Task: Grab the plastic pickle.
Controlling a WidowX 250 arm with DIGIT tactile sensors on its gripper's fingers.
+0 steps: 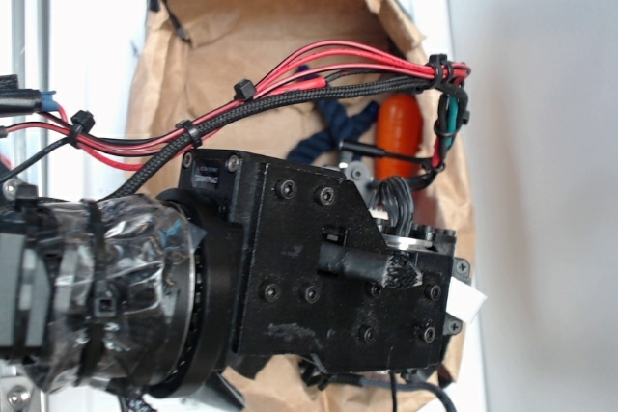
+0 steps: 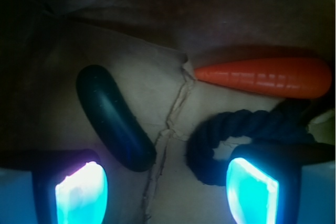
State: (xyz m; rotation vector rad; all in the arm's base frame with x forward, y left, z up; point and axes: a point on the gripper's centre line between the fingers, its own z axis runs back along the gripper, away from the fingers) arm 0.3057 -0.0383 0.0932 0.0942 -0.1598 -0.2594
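Note:
The plastic pickle (image 2: 114, 117) is a dark glossy oblong lying at a slant on crumpled brown paper, left of centre in the wrist view. My gripper (image 2: 167, 191) is open just below it, with bare paper between the glowing cyan pads (image 2: 82, 192). The pickle's lower end reaches toward the gap, close to the left pad and apart from it. In the exterior view the black wrist block (image 1: 319, 267) hides the pickle and the fingers.
An orange toy carrot (image 2: 268, 77) (image 1: 399, 123) lies at the upper right. A navy rope loop (image 2: 236, 135) (image 1: 333, 137) curls by the right pad. A brown paper bag (image 1: 251, 16) surrounds everything. Red and black cables (image 1: 319, 69) cross above.

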